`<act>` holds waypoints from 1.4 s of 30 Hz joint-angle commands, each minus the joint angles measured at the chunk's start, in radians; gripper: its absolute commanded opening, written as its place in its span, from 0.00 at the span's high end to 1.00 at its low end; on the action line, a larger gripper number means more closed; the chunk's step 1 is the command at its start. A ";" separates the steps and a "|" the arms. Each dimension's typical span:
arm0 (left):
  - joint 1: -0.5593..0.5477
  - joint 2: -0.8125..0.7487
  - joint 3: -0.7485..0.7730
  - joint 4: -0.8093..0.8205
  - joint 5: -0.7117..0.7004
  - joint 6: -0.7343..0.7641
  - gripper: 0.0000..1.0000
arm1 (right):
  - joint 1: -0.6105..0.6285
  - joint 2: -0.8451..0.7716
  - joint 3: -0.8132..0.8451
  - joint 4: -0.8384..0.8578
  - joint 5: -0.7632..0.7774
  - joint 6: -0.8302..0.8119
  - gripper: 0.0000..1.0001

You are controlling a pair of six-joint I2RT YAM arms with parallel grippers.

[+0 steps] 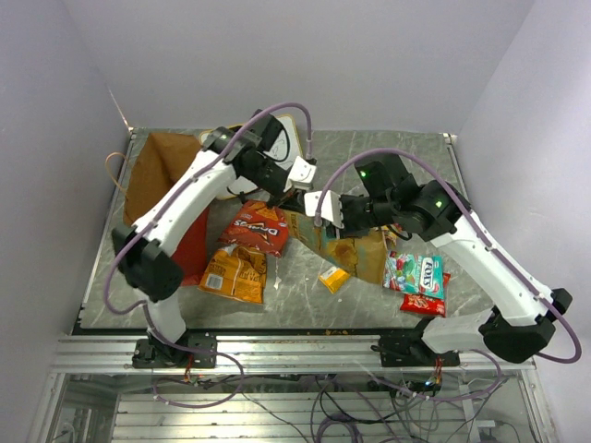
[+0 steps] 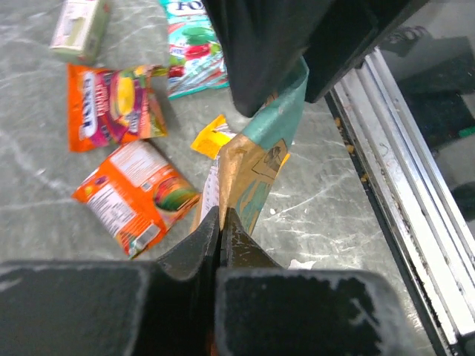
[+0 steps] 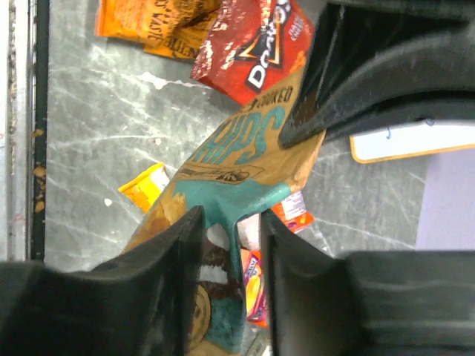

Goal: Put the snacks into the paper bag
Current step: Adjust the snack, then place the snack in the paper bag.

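A brown and teal chip bag (image 1: 358, 251) hangs stretched between both grippers above the table's middle. My left gripper (image 2: 221, 216) is shut on one edge of this bag (image 2: 256, 167). My right gripper (image 3: 231, 219) stands open at the other end, with the bag's teal corner (image 3: 223, 200) loose between its fingers. On the table lie a red Doritos bag (image 1: 259, 227), an orange chip bag (image 1: 235, 273), a yellow pack (image 1: 333, 278), a teal-white candy bag (image 1: 416, 272) and a red pack (image 1: 424, 304). The paper bag (image 1: 159, 171) lies at the far left, partly behind my left arm.
A white framed board (image 3: 410, 141) lies at the back, partly under the left arm. A small white box (image 2: 79, 28) and two orange packs (image 2: 111, 104) (image 2: 137, 194) lie beneath the hanging bag. The metal rail (image 2: 401, 185) runs along the table's near edge.
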 commanded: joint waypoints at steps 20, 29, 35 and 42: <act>0.079 -0.493 -0.023 0.330 -0.506 -0.530 0.93 | -0.075 -0.037 0.380 0.225 0.239 0.225 0.02; 0.213 -0.623 0.013 0.362 -0.548 -0.657 0.93 | -0.261 -0.065 0.380 0.283 0.235 0.316 0.01; 0.235 -0.664 0.094 0.345 -0.761 -0.714 0.93 | -0.424 -0.079 0.310 0.306 0.151 0.389 0.01; 0.285 -0.706 0.163 0.334 -1.025 -0.792 0.93 | -0.543 -0.088 0.143 0.329 0.063 0.413 0.01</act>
